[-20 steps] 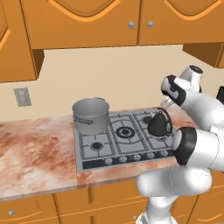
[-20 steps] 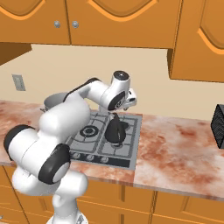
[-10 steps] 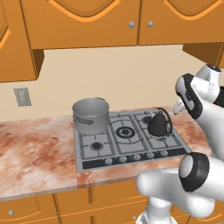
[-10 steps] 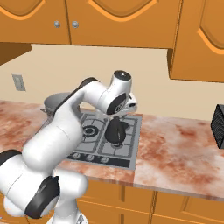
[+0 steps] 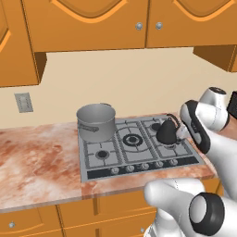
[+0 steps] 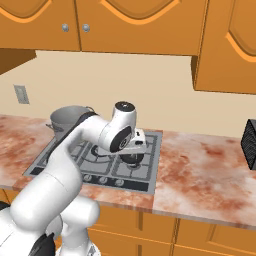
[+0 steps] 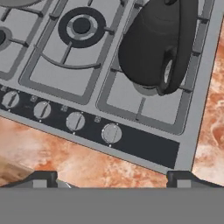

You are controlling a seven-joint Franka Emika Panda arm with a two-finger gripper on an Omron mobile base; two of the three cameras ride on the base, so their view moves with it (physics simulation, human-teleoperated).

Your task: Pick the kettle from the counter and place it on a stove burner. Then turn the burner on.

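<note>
Reddish-pink and white marbled stone counter (image 5: 37, 162) running long over orange wooden cabinets, with a five-burner steel cooktop (image 5: 139, 150) set into it. Big grey steel pot (image 5: 96, 121) standing on the cooktop's rear left corner. Small squat rounded black kettle (image 5: 167, 132) with thin arched handle already set on the grate at the cooktop's right side, over a small round burner hidden beneath it; in the hand view, kettle (image 7: 158, 43) sitting just beyond a row of round silver control knobs (image 7: 75, 120) along the cooktop's black front strip. Placement step judged complete; turning the burner on judged to be the step in hand. Next move likely calling for a descent toward the front strip and a twist of the knob matching the kettle's burner; which knob that is cannot be told.

White arm curving high over the cooktop's right side, wrist bent down. Two-finger gripper (image 7: 112, 178) spread wide with nothing between its tips, hovering above the counter's front edge, clear of the kettle and apart from the knobs.
</note>
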